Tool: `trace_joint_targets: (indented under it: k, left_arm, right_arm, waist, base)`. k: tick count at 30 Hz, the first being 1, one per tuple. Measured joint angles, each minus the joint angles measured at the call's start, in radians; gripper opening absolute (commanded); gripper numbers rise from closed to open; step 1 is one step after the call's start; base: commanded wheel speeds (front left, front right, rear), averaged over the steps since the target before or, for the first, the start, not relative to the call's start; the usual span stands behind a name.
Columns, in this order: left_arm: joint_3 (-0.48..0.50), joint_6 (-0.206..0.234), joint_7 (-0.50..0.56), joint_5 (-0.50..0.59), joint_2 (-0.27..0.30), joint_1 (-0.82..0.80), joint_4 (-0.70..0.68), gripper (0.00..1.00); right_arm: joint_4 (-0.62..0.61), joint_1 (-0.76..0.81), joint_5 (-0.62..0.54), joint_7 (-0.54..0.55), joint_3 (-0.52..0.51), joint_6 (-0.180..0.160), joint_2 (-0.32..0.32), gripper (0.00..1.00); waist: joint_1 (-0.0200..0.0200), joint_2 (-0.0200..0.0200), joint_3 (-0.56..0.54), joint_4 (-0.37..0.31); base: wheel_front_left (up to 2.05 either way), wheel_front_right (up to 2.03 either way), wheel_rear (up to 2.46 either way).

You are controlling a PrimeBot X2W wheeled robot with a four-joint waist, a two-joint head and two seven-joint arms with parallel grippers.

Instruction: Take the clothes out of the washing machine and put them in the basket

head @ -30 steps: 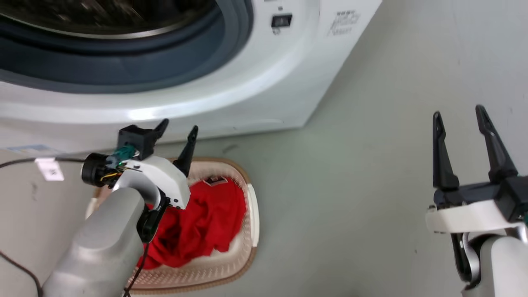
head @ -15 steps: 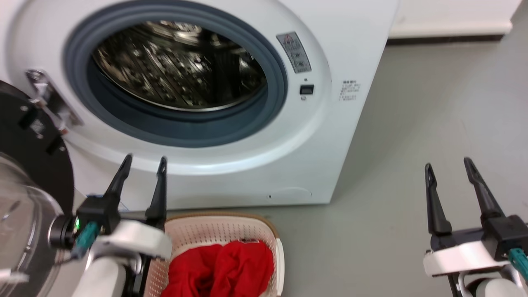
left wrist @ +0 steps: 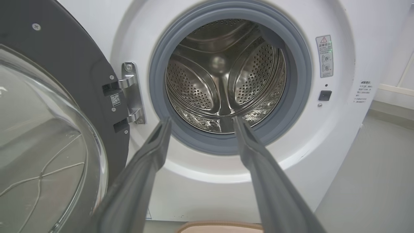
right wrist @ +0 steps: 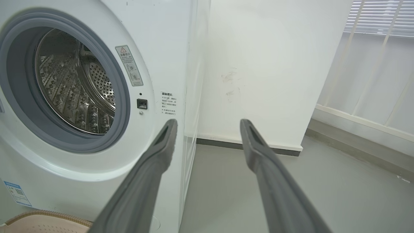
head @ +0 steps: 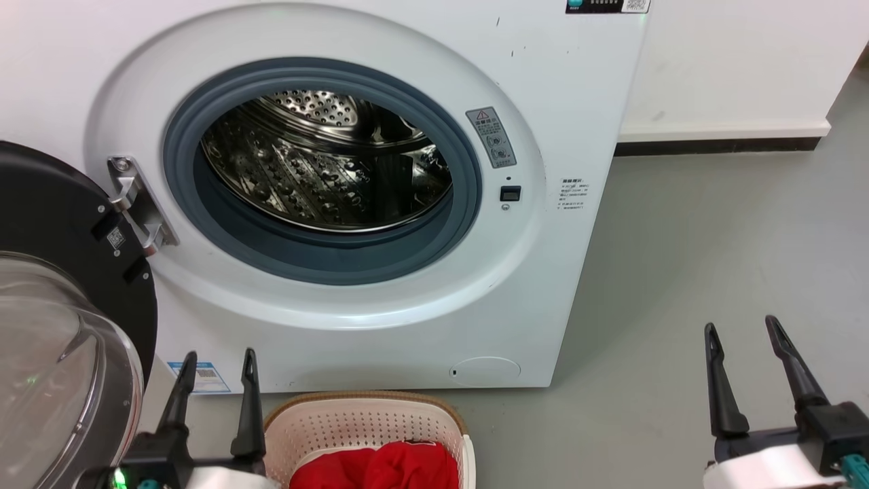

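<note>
The white washing machine (head: 380,41) stands ahead with its black-rimmed glass door (head: 61,353) swung open to the left. Its steel drum (head: 326,163) holds no fabric in any view (left wrist: 223,74) (right wrist: 74,87). Red clothes (head: 377,468) lie bundled in the cream basket (head: 366,421) on the floor right before the machine. My left gripper (head: 218,360) is open beside the basket's left edge, nothing between its fingers (left wrist: 200,121). Off to the right, over bare floor, my right gripper (head: 742,329) is open and holds nothing (right wrist: 208,122).
Grey floor (head: 713,258) stretches to the right of the machine. A white wall with a dark skirting (head: 719,145) runs behind it. The right wrist view has a window with blinds (right wrist: 378,19) further right. The open door takes up the room at the left.
The head camera has tilted upward, so the drum opening now sits in the middle of the view and the basket at the bottom edge. Both grippers stay open.
</note>
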Motion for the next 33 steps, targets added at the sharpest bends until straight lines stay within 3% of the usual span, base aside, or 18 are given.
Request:
trace_joint_targets:
  k: [13, 31, 32, 33]
  left_arm:
    - [0.059, -0.033, 0.000, 0.073, -0.067, 0.044, -0.008, 1.00]
    - [0.064, -0.050, 0.000, 0.086, -0.082, 0.043, 0.000, 1.00]
    - [0.063, -0.053, 0.000, 0.081, -0.082, 0.043, 0.002, 0.00]
    - [0.062, -0.055, 0.000, 0.078, -0.083, 0.044, 0.004, 0.00]
  right_arm:
    - [0.009, 0.030, 0.018, 0.000, 0.007, 0.000, 0.000, 1.00]
    - [0.006, 0.029, 0.015, 0.000, 0.007, 0.000, 0.000, 1.00]
    - [0.006, 0.029, 0.015, 0.000, 0.007, 0.000, 0.000, 0.00]
    - [0.009, 0.030, 0.016, 0.000, 0.007, 0.000, 0.000, 0.00]
  waist:
    - [0.0001, 0.0000, -0.025, -0.005]
    - [0.0002, 0.0000, -0.011, -0.010]
    - [0.0003, 0.0000, -0.011, -0.010]
    - [0.0003, 0.0000, -0.011, -0.010]
  base:
    - [0.00, 0.00, 0.00]
    - [0.00, 0.00, 0.00]
    - [0.00, 0.00, 0.00]
    - [0.00, 0.00, 0.00]
